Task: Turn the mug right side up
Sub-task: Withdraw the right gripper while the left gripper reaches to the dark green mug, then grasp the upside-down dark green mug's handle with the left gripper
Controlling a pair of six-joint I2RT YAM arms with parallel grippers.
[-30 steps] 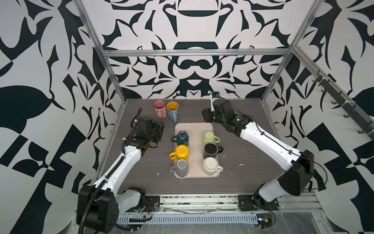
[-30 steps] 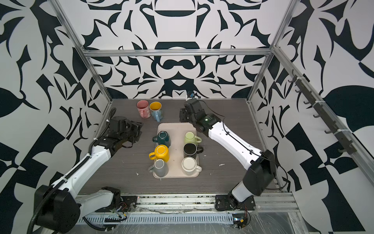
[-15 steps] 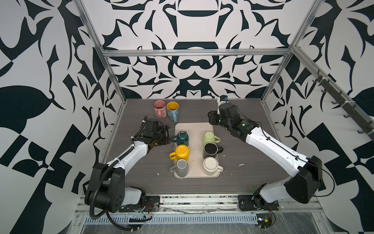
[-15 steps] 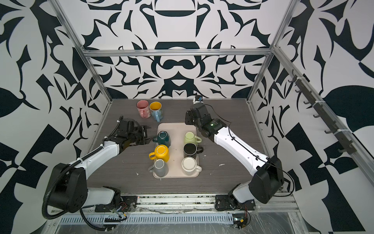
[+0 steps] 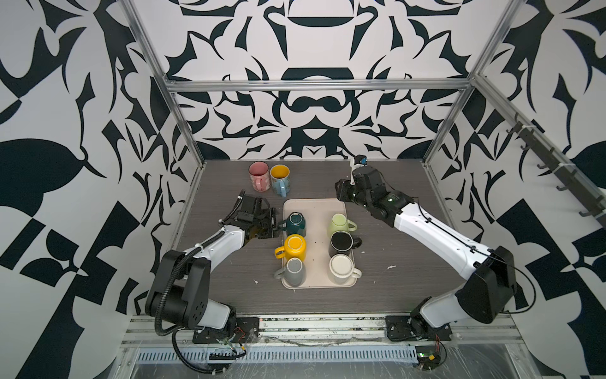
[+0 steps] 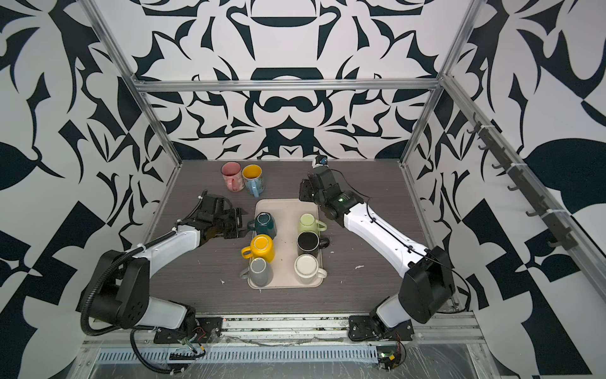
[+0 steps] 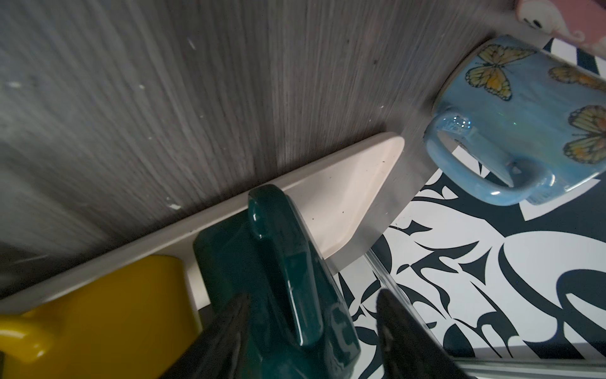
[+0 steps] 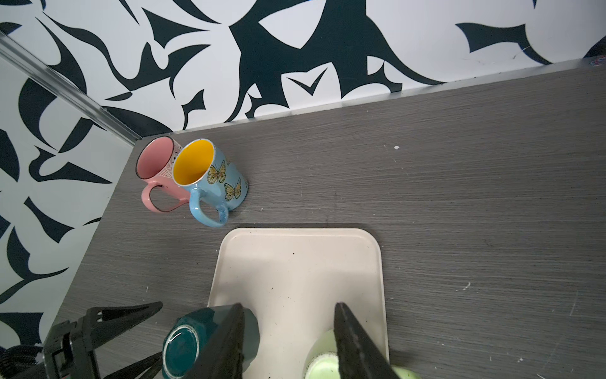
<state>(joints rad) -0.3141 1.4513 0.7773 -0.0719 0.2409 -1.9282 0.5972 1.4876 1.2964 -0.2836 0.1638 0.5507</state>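
While your left gripper [image 7: 311,297] stands with its jaws parted on either side of the handle of the teal mug [image 5: 296,223], gripping nothing, that mug sits bottom-up in the far left spot on the tray [image 5: 314,205], with its handle pointing toward the tray's left rim. Your right gripper [image 8: 288,305] hangs by the tray's far right corner, with its jaws apart and nothing between them. Nearer you along the tray's left side you see the yellow mug [image 5: 295,246] and then the gray mug [image 5: 294,270]. Just off the tray's far left corner, the pink mug [image 5: 258,175] and the blue butterfly mug [image 5: 279,178] stand upright on the tabletop, touching.
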